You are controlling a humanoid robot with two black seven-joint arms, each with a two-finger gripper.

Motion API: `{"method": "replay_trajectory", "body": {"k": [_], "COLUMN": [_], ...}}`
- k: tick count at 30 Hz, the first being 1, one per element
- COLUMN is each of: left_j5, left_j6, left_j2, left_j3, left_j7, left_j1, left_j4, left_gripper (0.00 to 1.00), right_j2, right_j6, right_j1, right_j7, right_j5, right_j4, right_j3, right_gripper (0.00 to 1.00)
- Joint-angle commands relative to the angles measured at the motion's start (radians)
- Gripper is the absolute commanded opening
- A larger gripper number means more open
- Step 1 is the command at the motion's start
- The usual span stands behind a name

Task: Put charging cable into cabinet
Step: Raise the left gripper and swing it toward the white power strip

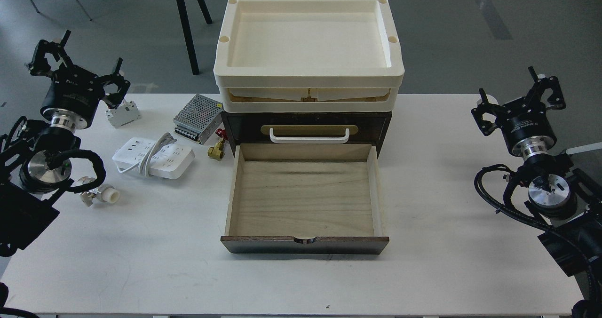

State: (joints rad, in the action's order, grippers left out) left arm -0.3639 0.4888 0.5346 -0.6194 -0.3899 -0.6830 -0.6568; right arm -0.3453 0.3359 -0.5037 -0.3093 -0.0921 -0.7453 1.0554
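From my head view, the white table (423,271) spreads out below me; the cabinet (305,125) stands at its middle, dark brown, with its lower drawer (305,200) pulled out toward me, the pale wood inside showing bare; above that drawer a shut drawer front carries a white handle (309,136) on a brass plate; two cream trays (308,50) are stacked on the cabinet top. The charging cable (154,157) lies flat on the table to the left of the open drawer, well apart from it; it is a white power strip with its pale cord wrapped across the middle. Just behind it sits a silver perforated box (197,118), close to the cabinet's left side; a small brass fitting (216,151) lies between that box and the drawer; a small white breaker (123,115) rests further left, near my left arm; a white plastic fitting (101,196) lies by my left arm's lower part. My left gripper (75,68) hangs above the table's far left edge, its fingers spread apart, holding nothing; my right gripper (515,99) hangs over the table's right side, fingers likewise apart and holding nothing, well away from the cabinet.
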Motion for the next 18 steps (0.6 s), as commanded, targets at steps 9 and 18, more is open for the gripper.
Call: {"method": "replay_trajectory", "body": {"k": [9,18], "left_j5": [0.008,0.359], "left_j6": [0.0,0.0], "left_j2": [0.005,0.172], "left_j3": [-0.037,-0.026], "left_j7": [0.006,0.031], "left_j1": [-0.01,-0.136], "left_j4": [-0.012,-0.096], "left_gripper": [1.0,0.98], "right_j2": [0.005,0.008], "right_j6": [-0.005,-0.006], "right_j1": [0.001,-0.001], "right_j7": [-0.001,-0.001], "right_j5": [0.0,0.002], "right_j4": [0.003,0.004], "right_j3": [-0.003,-0.011], "right_gripper": [1.0,1.0]}}
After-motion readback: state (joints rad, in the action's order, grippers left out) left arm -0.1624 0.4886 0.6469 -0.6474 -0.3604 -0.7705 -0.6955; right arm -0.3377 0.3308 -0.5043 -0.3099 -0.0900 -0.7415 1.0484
